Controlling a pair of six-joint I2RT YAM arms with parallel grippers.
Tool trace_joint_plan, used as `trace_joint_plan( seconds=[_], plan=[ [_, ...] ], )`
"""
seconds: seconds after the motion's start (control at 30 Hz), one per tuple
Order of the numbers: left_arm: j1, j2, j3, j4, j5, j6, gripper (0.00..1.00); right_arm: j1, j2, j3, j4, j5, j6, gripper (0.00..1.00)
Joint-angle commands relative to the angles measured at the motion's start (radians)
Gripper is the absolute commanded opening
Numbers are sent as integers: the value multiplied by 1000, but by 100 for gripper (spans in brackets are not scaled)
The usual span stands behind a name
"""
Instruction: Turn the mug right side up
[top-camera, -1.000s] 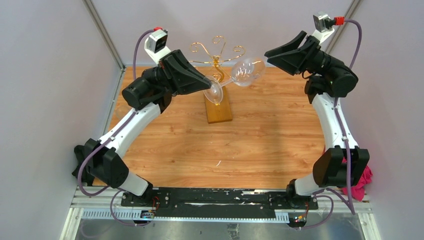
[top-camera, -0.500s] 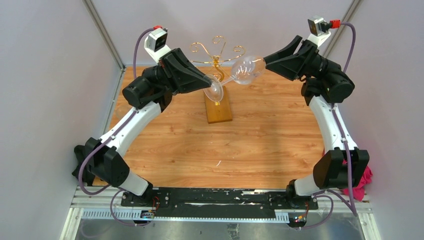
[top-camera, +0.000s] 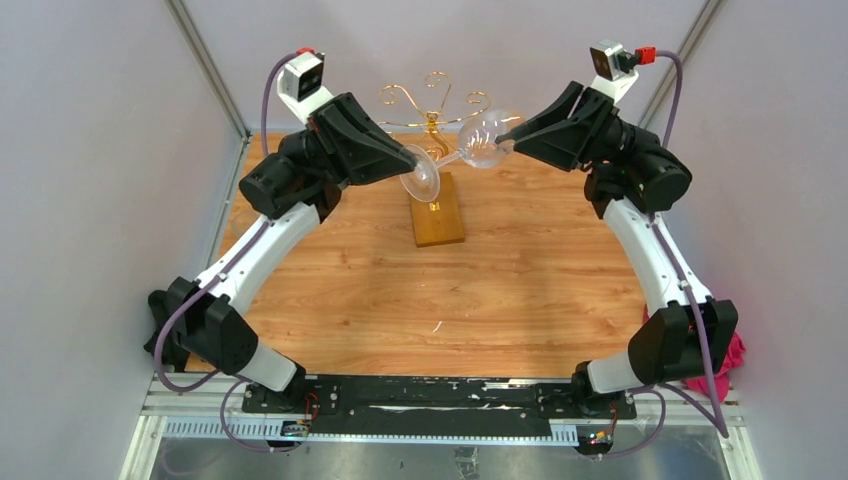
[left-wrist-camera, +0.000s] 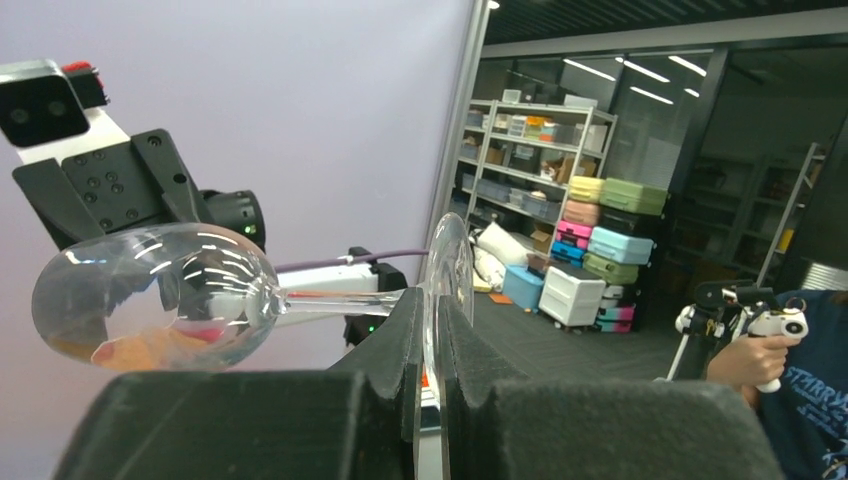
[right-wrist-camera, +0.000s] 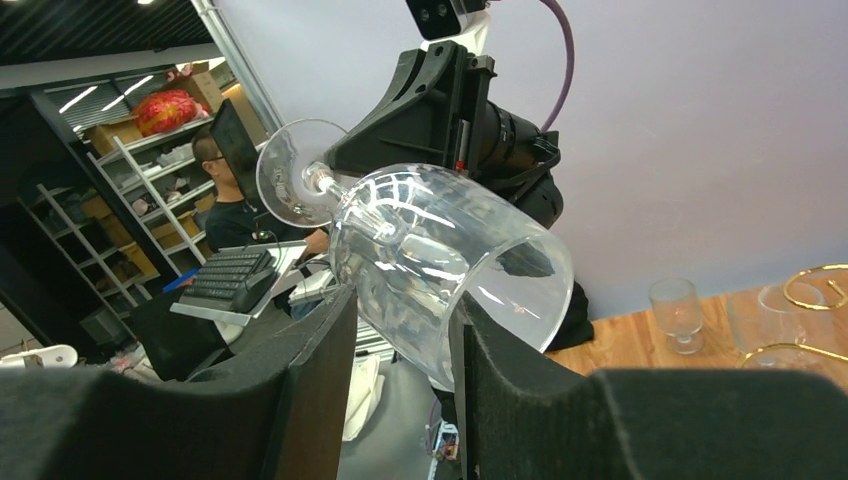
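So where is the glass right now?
In the top view the wine glass hangs in the air at the back middle, by the gold rack, foot pinched by the left gripper, bowl between the fingers of the right gripper.

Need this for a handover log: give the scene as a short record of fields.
object: wine glass, clear, held in the air, lying roughly sideways
left gripper: shut on the glass's foot
right gripper: fingers on either side of the bowl; contact unclear
nearby: gold rack with a wooden base, standing on the table
task status: glass not yet upright
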Motion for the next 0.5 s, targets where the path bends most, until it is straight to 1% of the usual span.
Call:
trace_joint_plan(
  seconds=[0.0,0.17,0.47],
  plan=[
    [-7,4,-10,58,-22,47,0,122,-23,21,79,-4,-36,40],
    [-7,8,3,57,1,43,0,175,-58,41,79,-4,-61,40],
    [34,67,28,57,-5,24,0,181,-154,69,74,-2,-52,38]
  ],
)
